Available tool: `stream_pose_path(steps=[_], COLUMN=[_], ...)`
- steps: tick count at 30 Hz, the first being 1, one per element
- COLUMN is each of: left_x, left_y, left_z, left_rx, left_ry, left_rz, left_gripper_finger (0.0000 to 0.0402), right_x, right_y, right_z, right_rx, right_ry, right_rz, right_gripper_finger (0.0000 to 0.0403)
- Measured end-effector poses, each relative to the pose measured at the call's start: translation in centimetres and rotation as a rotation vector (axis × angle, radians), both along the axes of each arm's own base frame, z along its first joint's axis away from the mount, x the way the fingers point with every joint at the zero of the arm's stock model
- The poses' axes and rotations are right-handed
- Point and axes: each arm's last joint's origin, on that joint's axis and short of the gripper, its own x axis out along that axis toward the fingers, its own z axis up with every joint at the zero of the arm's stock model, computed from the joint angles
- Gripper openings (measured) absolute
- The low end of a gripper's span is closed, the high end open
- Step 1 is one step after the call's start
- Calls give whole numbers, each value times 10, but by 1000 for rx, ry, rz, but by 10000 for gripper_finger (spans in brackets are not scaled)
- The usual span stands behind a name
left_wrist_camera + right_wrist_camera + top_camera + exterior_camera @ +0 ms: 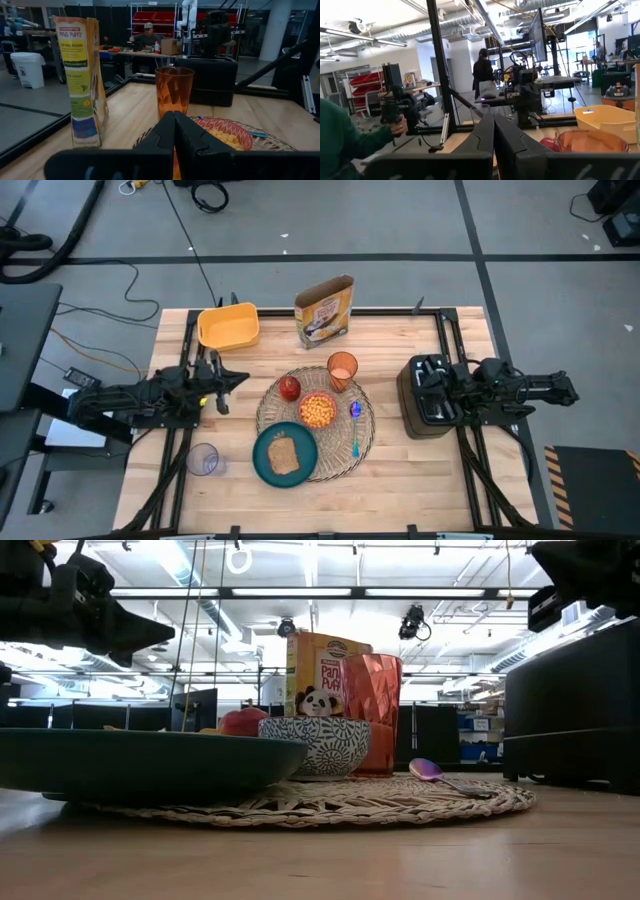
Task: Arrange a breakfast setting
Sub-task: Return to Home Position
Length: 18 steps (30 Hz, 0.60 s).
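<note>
A round woven straw placemat (pixel 365 442) lies mid-table. Resting on it are a teal plate (pixel 262 462) with toast (pixel 285 455) at its near left, a small red bowl (pixel 302 412) of orange cereal, a red apple (pixel 290 388), a translucent orange cup (pixel 342 370) standing upright at its far edge, and a blue spoon (pixel 355 426) at its right. My left gripper (pixel 243 377) hovers shut to the left of the mat, pointing level at the cup (pixel 173 90). My right gripper (pixel 432 382) is shut above the black toaster (pixel 424 408).
A yellow square bin (pixel 229 326) and an upright cereal box (pixel 325 310) stand at the table's far edge. A clear cup (pixel 203 460) stands near the front left. The black toaster sits at the right. A person's green sleeve (pixel 340 140) shows beyond the table.
</note>
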Motion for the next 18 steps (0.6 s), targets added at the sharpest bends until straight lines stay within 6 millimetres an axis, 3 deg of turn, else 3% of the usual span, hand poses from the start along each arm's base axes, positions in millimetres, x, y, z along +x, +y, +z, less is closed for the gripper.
stream_pose_path(steps=[18], left_x=[0], left_y=[-1], left_z=[-1], left_rx=[-64], left_ry=[-6], left_rz=[-38], left_gripper_finger=[7], right_x=[7], right_y=[-4], right_z=[-25], right_rx=[11], right_ry=[85], right_rz=[-160], right_gripper_finger=[7])
